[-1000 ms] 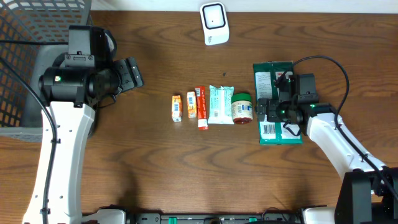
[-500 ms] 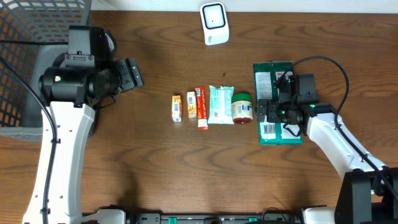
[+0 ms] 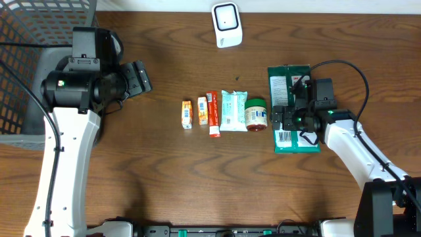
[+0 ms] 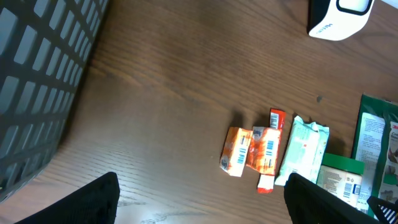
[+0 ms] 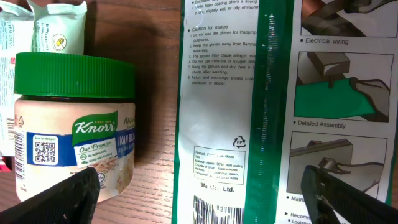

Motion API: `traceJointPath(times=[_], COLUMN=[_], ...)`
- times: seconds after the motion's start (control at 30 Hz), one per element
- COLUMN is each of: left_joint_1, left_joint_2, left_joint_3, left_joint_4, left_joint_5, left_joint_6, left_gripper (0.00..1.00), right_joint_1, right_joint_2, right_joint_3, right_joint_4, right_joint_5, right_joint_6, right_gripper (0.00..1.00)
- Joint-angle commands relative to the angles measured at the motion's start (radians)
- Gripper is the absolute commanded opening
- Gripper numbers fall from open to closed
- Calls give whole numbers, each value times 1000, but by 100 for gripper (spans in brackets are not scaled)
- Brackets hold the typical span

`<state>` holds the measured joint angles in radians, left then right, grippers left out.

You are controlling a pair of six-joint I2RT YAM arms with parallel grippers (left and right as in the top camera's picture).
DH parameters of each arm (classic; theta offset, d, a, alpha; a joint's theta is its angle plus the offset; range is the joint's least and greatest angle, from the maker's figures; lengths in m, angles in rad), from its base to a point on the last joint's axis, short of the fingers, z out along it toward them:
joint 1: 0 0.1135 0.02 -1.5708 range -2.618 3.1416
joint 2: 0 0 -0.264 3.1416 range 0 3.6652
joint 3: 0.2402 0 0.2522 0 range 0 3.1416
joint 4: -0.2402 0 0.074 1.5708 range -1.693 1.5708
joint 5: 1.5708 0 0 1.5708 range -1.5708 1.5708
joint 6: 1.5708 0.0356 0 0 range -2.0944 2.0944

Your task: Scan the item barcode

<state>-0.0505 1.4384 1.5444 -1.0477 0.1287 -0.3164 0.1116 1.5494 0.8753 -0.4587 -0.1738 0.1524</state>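
Looks like pre-grasp: right pincer [image 5: 211,193], jaws wide apart and empty, sits right over the flat green plastic glove packet [image 5: 249,93], barcode [image 5: 217,211] face-up beneath it; next likely needs clamping a packet edge and carrying it to the white scanner [image 3: 227,25] well off; left pincer [image 4: 208,199] apart, idle

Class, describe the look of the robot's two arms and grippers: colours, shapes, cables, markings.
The left arm and right arm have white links, black joint housings with small green lights, and black cables. The left gripper and right gripper are black, with two blunt fingers.
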Motion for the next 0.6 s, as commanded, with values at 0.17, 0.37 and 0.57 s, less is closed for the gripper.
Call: traceJointPath(times=[0.17, 0.37, 0.57], left_joint_1=[0, 0, 0], left_joint_2=[6, 6, 6], left_joint_3=[11, 11, 11], left_joint_4=[-3, -3, -3], left_joint_5=[2, 2, 2], left_joint_6=[5, 5, 5], left_gripper=[85, 85, 85], right_joint_1=[4, 4, 5], right_joint_2=[-11, -11, -11], right_joint_3=[-8, -8, -8], right_joint_4=[-1, -4, -5], right_joint_5=[13, 12, 12], right_joint_6=[3, 4, 13], right_gripper=[99, 99, 99])
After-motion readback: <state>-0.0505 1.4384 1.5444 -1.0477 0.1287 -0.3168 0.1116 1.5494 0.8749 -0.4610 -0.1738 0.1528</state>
